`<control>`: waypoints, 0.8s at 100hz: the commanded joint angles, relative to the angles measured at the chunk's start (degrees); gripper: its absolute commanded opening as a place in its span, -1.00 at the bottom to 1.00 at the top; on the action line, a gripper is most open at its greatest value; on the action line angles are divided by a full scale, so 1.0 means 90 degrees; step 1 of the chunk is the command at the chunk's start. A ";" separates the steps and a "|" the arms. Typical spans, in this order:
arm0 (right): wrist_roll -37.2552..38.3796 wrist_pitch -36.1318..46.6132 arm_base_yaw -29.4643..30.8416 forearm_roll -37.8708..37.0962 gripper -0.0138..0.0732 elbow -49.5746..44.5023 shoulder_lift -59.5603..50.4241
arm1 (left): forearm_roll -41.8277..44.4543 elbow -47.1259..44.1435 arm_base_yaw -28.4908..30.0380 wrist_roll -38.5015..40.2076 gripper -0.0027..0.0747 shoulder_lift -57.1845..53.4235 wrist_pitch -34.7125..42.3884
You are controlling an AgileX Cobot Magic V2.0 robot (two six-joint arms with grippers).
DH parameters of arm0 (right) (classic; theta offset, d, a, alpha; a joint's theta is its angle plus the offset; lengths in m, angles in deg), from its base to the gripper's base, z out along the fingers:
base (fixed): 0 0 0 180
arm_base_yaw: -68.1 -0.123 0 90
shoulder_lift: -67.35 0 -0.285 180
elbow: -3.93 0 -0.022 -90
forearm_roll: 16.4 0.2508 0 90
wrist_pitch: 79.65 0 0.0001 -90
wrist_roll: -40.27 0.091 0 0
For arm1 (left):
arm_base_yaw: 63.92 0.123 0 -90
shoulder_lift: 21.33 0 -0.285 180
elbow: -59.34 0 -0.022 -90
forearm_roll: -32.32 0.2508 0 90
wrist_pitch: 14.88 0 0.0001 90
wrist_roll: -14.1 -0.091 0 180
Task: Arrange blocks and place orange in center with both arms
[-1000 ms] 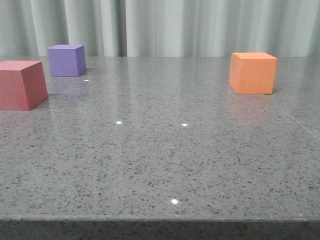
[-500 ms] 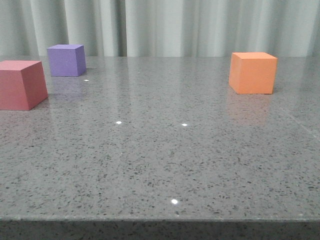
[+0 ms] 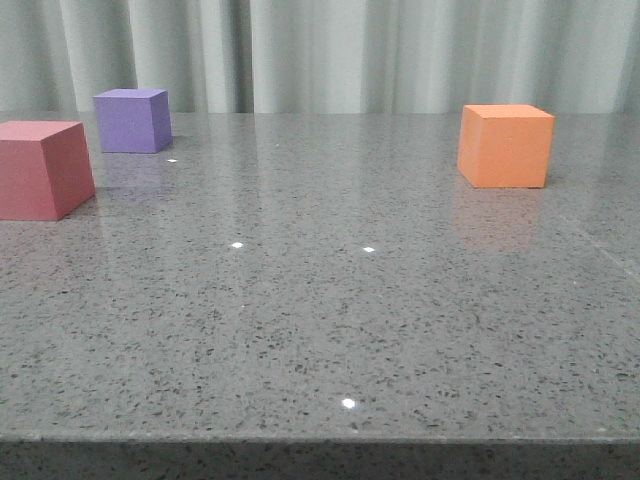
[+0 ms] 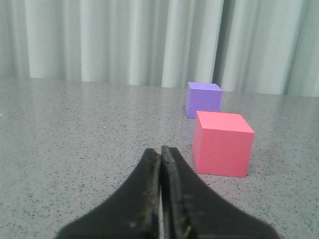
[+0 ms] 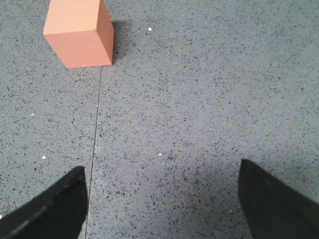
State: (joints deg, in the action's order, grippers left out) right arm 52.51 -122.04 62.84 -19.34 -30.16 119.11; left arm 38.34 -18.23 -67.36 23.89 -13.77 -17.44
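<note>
Nothing has moved: orange cube [image 3: 505, 146] stays right, apart from the others.

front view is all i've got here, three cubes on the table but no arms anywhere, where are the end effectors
Observer: The left end effector is shut, fingers pressed together with nothing between them, low over the table.
Operator: what's it facing
Observer: It faces the pinkish-red cube, with the purple cube beyond that and apart from it.
Operator: and the right one
Observer: The right end effector is wide open above bare table, holding nothing. The orange cube sits ahead of it, clear of both fingers.
Operator: anything near the orange cube
Observer: A thin seam line in the tabletop runs from the cube toward the end effector.
</note>
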 commanded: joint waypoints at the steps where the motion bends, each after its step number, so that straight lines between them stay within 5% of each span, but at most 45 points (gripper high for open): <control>1: -0.0059 0.0391 0.0035 0.0117 0.75 0.0299 0.0024 | -0.0007 -0.0267 -0.0038 0.0037 -0.98 -0.0209 0.0514; 20: -0.0059 0.0174 -0.0128 0.0626 0.75 0.1028 0.0818 | -0.0007 -0.0267 -0.0038 0.0037 -0.98 -0.0209 0.0514; 50: -0.0059 0.0057 -0.0906 0.0460 0.75 0.2719 0.3103 | -0.0007 -0.0267 -0.0038 0.0037 -0.98 -0.0209 0.0514; 80: -0.0045 -0.0081 -0.0950 0.0455 0.75 0.4275 0.4871 | -0.0007 -0.0267 -0.0038 0.0037 -0.98 -0.0209 0.0514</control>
State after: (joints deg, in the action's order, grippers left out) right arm 52.51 -124.74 54.24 -14.40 3.51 161.71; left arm 38.34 -18.23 -67.36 23.89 -13.77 -17.44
